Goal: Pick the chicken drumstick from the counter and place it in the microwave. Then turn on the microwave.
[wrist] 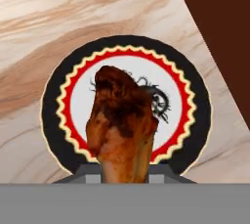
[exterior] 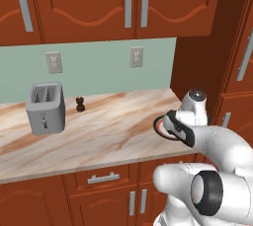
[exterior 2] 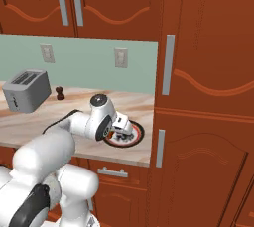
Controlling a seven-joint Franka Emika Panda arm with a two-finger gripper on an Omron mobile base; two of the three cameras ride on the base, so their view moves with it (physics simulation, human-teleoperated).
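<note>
- Glossy brown-orange, the chicken drumstick (wrist: 122,125) fills the middle of the hand view, rising from between the two dark finger tips at the bottom edge.
- The claw (wrist: 124,171) is drawn in narrow on the lower end of the drumstick; the tips press its sides, so I judge it gripped.
- Behind it lies a round plate (wrist: 53,115) with a black rim, a red and cream scalloped ring and a white centre; whether the meat touches the plate or hangs just above it cannot be told.
- The plate sits on the beige marbled counter (exterior: 108,131), near its right end, just beside the tall reddish-brown cabinet wall.
- From the right base view the claw (exterior 2: 120,131) points down over the plate (exterior 2: 137,134), with the arm's wrist bent above it.
- Handling, as a judgement: the piece looks light and fairly stiff, but its shiny, lumpy skin may be slippery and the shape tapers, so it could twist or slide out.
- A hold across the thicker middle would seem safer than one near an end; the present grip seems low on it.
- A silver toaster (exterior: 45,107) and a small dark shaker (exterior: 80,104) stand close together on the far left.
</note>
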